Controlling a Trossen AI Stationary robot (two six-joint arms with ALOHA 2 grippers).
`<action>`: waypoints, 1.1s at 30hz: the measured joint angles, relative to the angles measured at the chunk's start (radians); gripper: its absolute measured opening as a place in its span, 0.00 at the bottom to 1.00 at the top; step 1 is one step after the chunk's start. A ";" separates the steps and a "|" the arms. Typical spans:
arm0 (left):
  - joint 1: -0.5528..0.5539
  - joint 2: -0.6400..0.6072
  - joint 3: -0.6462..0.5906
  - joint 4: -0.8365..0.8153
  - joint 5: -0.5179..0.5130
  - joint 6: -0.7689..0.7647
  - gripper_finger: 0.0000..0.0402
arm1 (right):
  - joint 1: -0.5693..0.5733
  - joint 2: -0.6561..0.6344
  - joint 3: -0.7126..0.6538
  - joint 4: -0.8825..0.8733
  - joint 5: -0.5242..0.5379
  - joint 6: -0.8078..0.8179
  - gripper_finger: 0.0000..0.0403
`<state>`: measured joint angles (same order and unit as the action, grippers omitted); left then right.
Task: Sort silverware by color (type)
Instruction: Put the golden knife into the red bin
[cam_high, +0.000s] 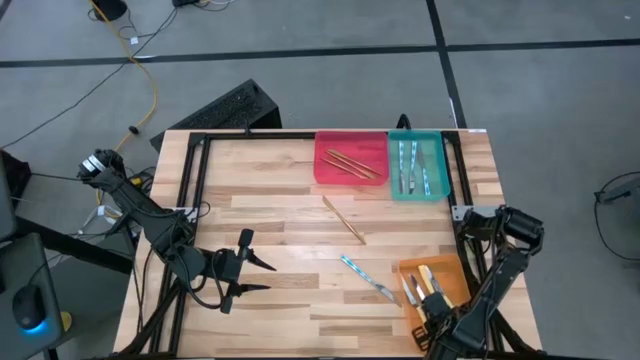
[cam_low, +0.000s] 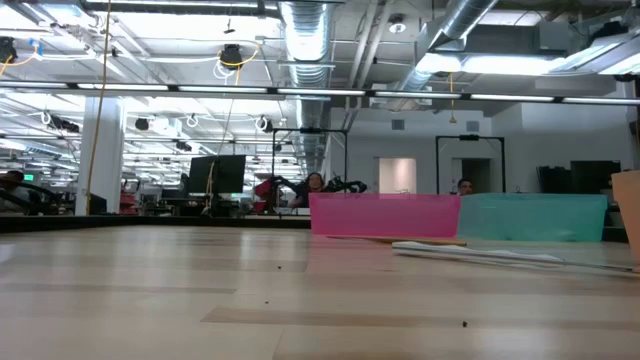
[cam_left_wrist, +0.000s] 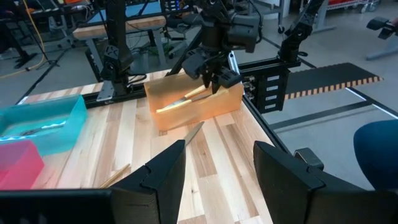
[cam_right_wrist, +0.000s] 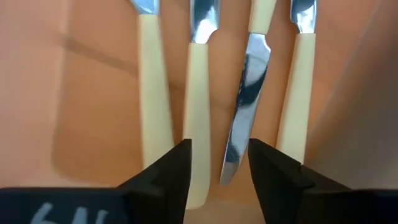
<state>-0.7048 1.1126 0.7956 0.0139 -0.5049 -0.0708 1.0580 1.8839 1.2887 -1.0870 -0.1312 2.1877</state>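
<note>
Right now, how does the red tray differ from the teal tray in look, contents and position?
The red tray holds thin gold-coloured silverware; the teal tray holds light-blue-handled metal utensils. The gold-coloured pieces lie at a slant, while the utensils lie nearly along the teal tray's length. The red tray sits nearer the table's middle; the teal tray sits toward the right edge. Both stand side by side at the far edge.

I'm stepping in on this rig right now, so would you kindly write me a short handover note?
Right gripper: open over the orange tray, holding nothing.
Left gripper: open, idle at the table's left, holding nothing.
Done: four yellow-handled knives in the orange tray; gold-coloured pieces in the red tray; blue-handled pieces in the teal tray.
Left: one gold-coloured piece and one blue-handled piece lie loose on the table.
</note>
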 joint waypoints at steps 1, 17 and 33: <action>0.000 0.000 0.000 0.000 0.000 0.000 0.43 | 0.000 0.000 0.016 -0.014 0.005 -0.012 0.44; 0.023 0.000 0.000 0.000 0.000 -0.001 0.43 | -0.038 -0.003 0.470 -0.481 0.458 -0.134 0.43; 0.023 0.000 0.000 0.000 0.001 -0.047 0.43 | -0.375 -0.019 0.505 -0.448 0.700 -0.830 0.43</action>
<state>-0.6819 1.1126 0.7956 0.0135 -0.5037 -0.1173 0.6827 1.8649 1.7939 -1.5353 0.5687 1.3580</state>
